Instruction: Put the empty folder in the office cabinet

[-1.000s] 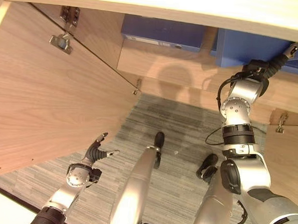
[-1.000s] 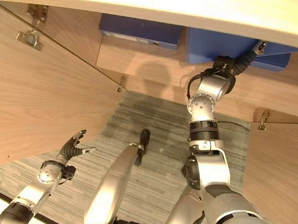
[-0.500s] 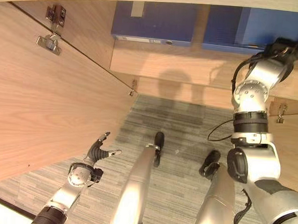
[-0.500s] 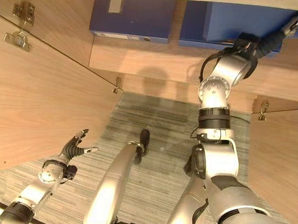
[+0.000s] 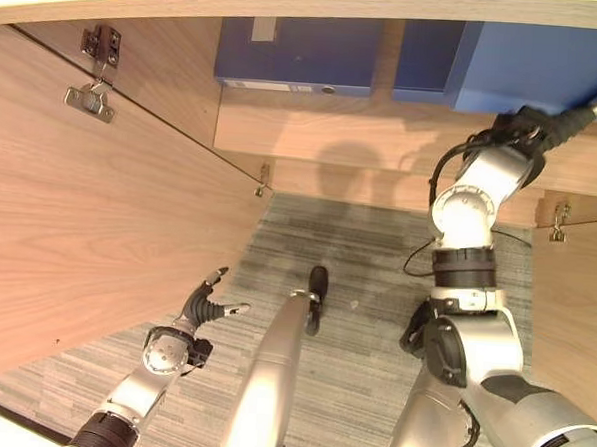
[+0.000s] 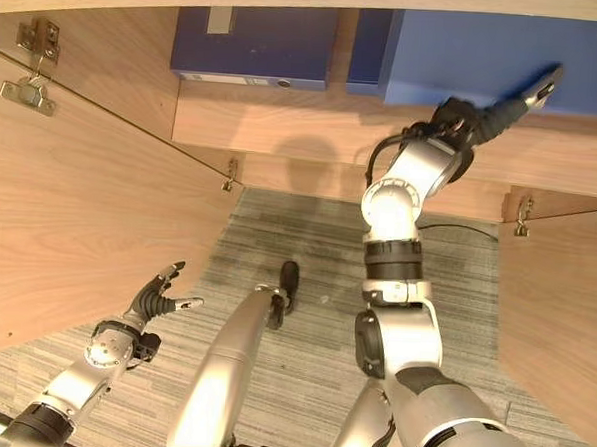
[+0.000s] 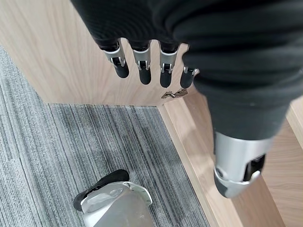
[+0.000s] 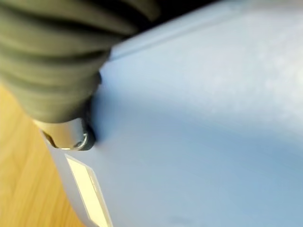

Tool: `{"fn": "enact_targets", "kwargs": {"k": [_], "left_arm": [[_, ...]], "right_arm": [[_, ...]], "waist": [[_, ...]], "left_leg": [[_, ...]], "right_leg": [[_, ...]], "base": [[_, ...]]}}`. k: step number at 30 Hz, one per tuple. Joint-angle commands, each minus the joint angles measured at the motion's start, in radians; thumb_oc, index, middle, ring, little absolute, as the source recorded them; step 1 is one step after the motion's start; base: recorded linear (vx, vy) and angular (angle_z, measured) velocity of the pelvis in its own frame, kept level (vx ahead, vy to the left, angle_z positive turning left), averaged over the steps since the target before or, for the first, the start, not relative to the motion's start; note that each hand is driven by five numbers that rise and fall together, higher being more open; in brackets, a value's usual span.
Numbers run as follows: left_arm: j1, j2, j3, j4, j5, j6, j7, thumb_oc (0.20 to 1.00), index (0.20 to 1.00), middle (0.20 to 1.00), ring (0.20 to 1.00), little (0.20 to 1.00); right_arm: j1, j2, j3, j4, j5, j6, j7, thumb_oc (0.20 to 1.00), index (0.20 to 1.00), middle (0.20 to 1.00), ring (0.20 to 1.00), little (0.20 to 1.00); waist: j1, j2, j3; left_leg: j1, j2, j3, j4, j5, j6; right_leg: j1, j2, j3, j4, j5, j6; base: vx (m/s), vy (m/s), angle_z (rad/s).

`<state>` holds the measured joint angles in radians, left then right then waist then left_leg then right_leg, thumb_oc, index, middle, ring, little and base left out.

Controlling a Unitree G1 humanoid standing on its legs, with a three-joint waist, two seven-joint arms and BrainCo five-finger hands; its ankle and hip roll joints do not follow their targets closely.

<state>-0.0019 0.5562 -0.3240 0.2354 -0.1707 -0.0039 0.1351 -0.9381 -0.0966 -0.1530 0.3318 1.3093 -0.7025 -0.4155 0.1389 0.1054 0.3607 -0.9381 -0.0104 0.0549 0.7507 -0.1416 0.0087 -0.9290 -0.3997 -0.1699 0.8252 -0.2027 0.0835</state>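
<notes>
The blue folder [image 6: 487, 63] sits at the upper right of the frame on the cabinet shelf [image 6: 284, 118], plain-faced with a pale label on its spine. The right hand [image 6: 500, 104] lies against its lower edge; whether it grips, I cannot tell. A darker folder [image 6: 253, 43] stands just left. The left hand [image 5: 206, 304], fingers relaxed, hangs lower left beside the open cabinet door [image 5: 89, 213], above the grey carpet [image 5: 367, 257].
</notes>
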Motion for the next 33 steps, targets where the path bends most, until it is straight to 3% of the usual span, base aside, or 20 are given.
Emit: {"fn": "enact_targets", "kwargs": {"k": [1,11,24,33], "left_arm": [[0.05,0.033,-0.035,-0.01,-0.006,-0.016,-0.006,1.0,1.0,1.0,1.0,1.0],[0.065,0.052,-0.019,0.002,0.015,-0.015,-0.009,1.0,1.0,1.0,1.0,1.0],[0.07,0.094,0.01,0.006,0.015,-0.024,-0.008,1.0,1.0,1.0,1.0,1.0],[0.079,0.102,0.036,0.008,0.002,-0.026,0.014,1.0,1.0,1.0,1.0,1.0]], "right_arm": [[-0.03,-0.038,0.032,-0.069,-0.084,0.015,0.047,0.2,0.2,0.2,0.2,0.2],[-0.058,-0.07,0.044,-0.051,-0.135,0.032,0.018,0.2,0.2,0.2,0.2,0.2],[-0.256,-0.255,0.049,0.134,-0.168,0.068,-0.04,0.2,0.2,0.2,0.2,0.2],[-0.293,-0.319,0.07,0.21,-0.192,0.096,-0.073,0.2,0.2,0.2,0.2,0.2]], "waist": [[0.0,-0.009,-0.059],[0.008,-0.014,-0.074],[0.039,-0.028,-0.083],[0.045,-0.03,-0.072]], "left_leg": [[-0.042,-0.028,-0.031,-0.13,-0.007,0.036],[-0.043,-0.032,-0.038,-0.14,-0.002,0.036],[-0.077,-0.025,-0.046,-0.108,-0.005,0.025],[-0.12,-0.016,-0.051,-0.058,-0.013,0.015]], "right_leg": [[0.04,0.014,-0.06,0.047,-0.089,-0.014],[0.041,0.012,-0.06,0.035,-0.087,-0.011],[0.019,0.012,-0.06,0.058,-0.102,-0.016],[-0.018,0.015,-0.053,0.097,-0.121,-0.026]], "base": [[-0.02,0.031,-0.06],[0.0,0.004,-0.01],[0.0,-0.001,0.0],[0.01,-0.01,0.02]]}}
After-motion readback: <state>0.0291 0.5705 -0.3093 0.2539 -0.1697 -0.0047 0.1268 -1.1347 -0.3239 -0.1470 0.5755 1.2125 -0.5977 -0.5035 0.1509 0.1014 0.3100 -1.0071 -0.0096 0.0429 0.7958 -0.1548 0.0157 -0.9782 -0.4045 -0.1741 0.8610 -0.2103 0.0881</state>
